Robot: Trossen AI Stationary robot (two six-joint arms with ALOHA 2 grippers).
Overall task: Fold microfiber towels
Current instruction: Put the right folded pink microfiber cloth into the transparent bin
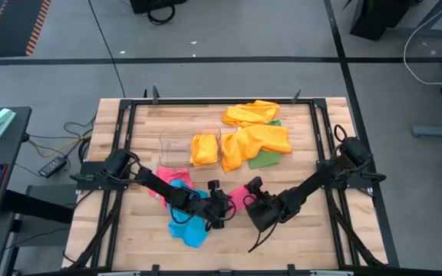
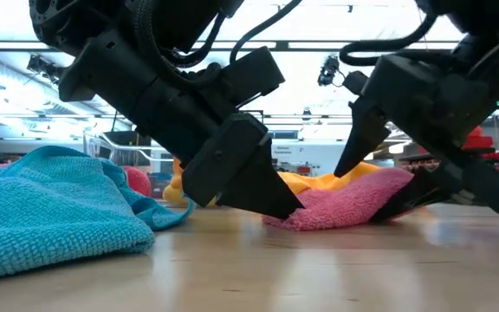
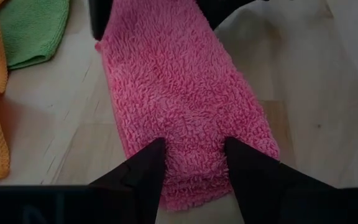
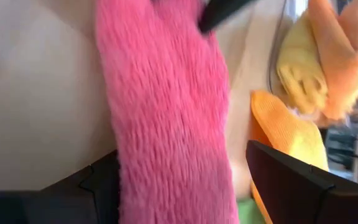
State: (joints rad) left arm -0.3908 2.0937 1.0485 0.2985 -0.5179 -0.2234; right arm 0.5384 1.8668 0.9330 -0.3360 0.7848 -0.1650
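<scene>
Clear plastic bin (image 1: pixel 176 146) on wooden table (image 1: pixel 305 238)

- The pink towel (image 3: pixel 185 106) is a fluffy cloth with a deep, rough pile
- The blue towel (image 2: pixel 50 208) is a looped terry cloth, matt
- The orange towel (image 1: pixel 255 146) is a soft cloth with a fine weave
- The table (image 1: pixel 321 238) is pale wood planks, smooth with a light sheen
- The bin (image 1: pixel 176 150) is clear glossy plastic
- The fingers (image 3: pixel 145 171) are matt black

No readable text, label, brand or number shows anywhere (towels included).
</scene>
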